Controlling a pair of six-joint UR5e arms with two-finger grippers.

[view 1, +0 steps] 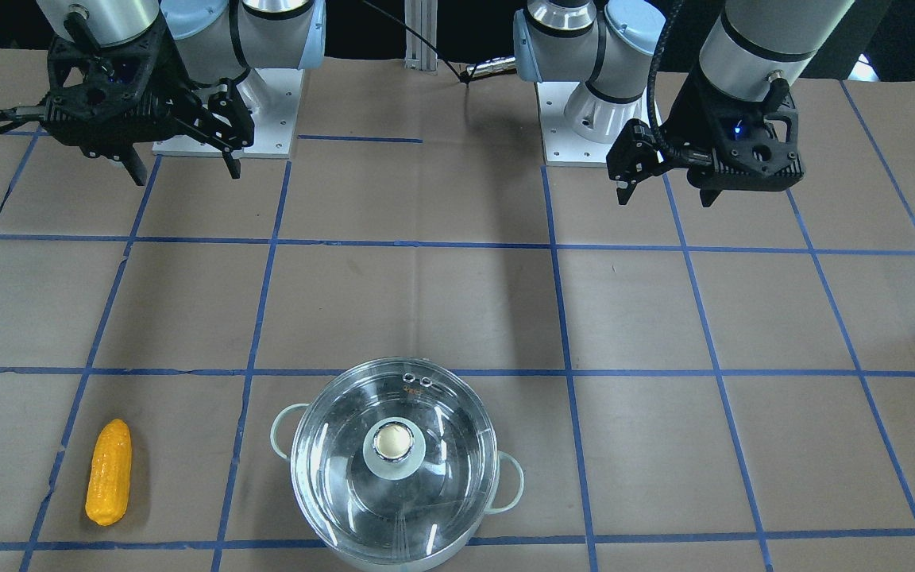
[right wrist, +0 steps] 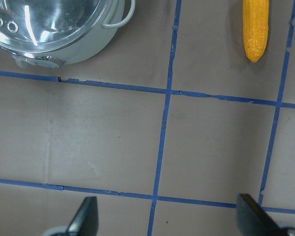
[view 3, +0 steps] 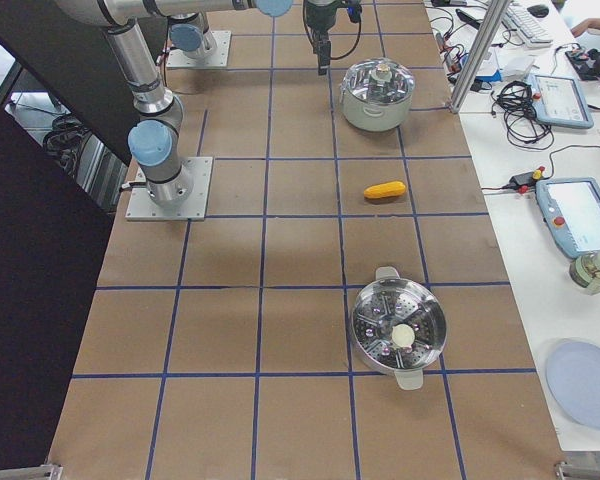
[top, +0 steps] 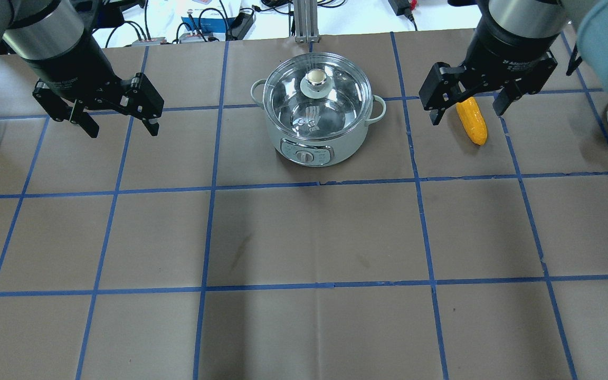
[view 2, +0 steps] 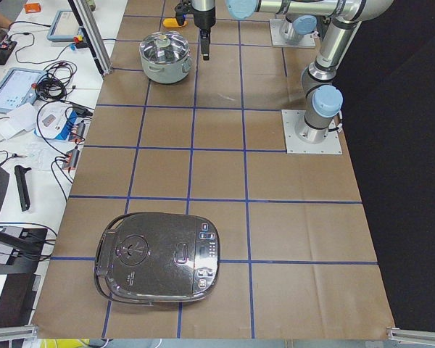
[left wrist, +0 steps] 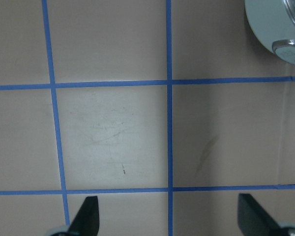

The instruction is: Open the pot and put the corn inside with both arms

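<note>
Front-facing view: corn (view 1: pixel 109 473) lies lower left on the worktop (view 1: pixel 426 302), near the lidded pot (top: pixel 346 142), well apart from the released right tool (view 1: pixel 187 175) at upper left; left tool (view 1: pixel 664 199) likewise released.

The right claw (top: pixel 466 115) bears faint white lettering, partly readable: "2F Adapt…".

A pale green pot (view 3: pixel 377 112) with a see-through lid (view 3: pixel 380 78) sits at the far end of the brown counter (view 3: pixel 230 330). A yellow corn (view 3: pixel 385 189) lies nearer, well apart from it. Closer still stands a shiny steamer pot (view 3: pixel 364 335). A blue plate (view 3: pixel 583 371) rests on the white table beside.
</note>
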